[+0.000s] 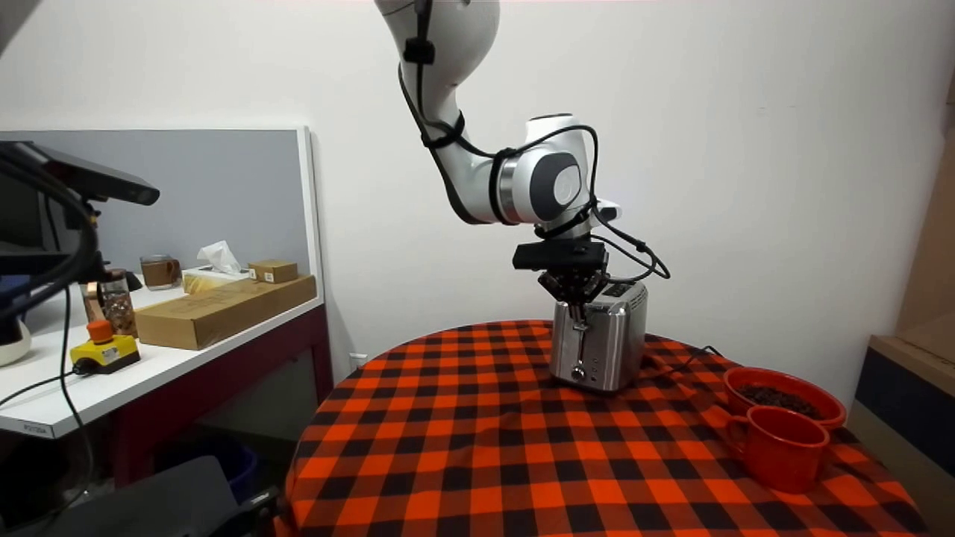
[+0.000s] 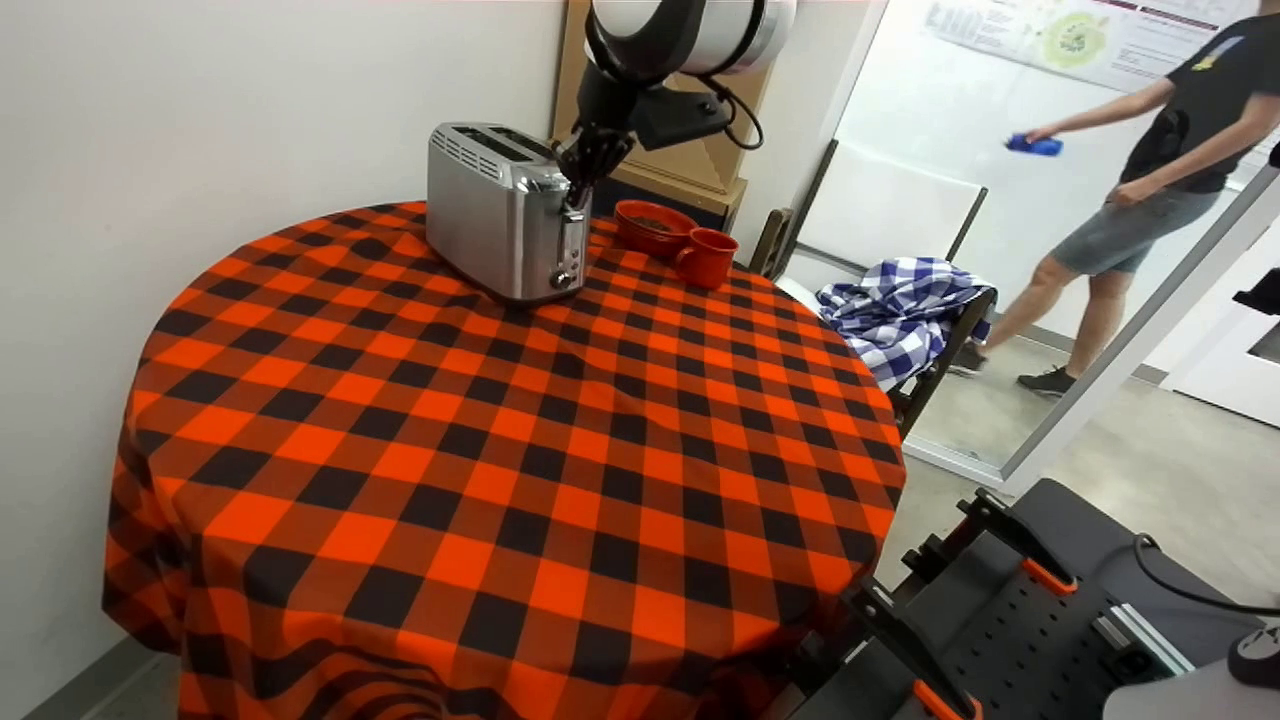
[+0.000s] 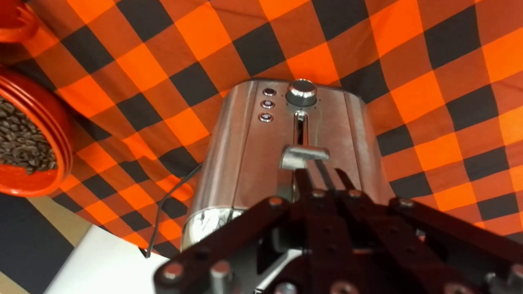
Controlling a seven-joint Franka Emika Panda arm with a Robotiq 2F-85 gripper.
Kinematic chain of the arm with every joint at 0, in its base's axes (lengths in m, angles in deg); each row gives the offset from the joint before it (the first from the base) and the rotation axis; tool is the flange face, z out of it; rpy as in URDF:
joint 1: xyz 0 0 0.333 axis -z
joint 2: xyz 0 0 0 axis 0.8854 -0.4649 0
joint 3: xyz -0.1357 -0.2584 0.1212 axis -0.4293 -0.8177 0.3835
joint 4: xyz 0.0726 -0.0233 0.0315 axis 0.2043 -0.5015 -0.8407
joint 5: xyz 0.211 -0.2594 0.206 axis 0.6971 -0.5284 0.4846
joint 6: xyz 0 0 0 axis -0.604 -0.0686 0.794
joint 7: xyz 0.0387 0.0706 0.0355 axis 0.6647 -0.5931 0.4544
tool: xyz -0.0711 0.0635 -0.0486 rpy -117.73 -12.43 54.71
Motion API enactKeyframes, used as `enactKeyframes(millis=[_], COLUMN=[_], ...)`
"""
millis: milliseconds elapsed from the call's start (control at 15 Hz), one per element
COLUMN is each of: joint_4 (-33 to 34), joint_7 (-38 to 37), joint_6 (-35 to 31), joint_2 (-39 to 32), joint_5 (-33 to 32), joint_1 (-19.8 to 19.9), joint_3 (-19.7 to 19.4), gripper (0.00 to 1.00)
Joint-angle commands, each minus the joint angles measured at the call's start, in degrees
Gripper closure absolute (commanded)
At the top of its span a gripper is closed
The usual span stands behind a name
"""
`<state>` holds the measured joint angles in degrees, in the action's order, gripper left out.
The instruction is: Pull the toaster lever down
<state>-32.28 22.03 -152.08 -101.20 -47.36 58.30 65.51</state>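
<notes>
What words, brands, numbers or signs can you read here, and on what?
"P2120A", as best I can tell: label on the edge of the white desk.
Poster text: too small to read.
Small box marks: too small.
Symbols on toaster buttons: too small.
Shirt print: blurred.
No brand legible.

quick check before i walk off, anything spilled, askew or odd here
Nothing looks spilled or damaged: the toaster and red mug stand upright, and the visible beans lie inside the red bowl. Slightly untidy: a blue-and-white checked cloth lies crumpled, not folded, on a chair.
</notes>
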Motion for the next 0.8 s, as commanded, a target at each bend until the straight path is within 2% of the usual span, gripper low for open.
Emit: enactKeyframes(millis=[0, 267, 733], joint_4=[2.73, 2.37, 2.48], joint_7=[-2.54, -3.17, -1.89], joint_6=[-5.64, -8.85, -7.92], joint_2=[-4.04, -6.73, -10.17], joint_5=[-3.58, -6.63, -6.51], joint_1=[-1.74, -3.67, -3.18], joint_3=[-2.16, -4.52, -3.92], gripper=[1.0, 1.0, 1.0])
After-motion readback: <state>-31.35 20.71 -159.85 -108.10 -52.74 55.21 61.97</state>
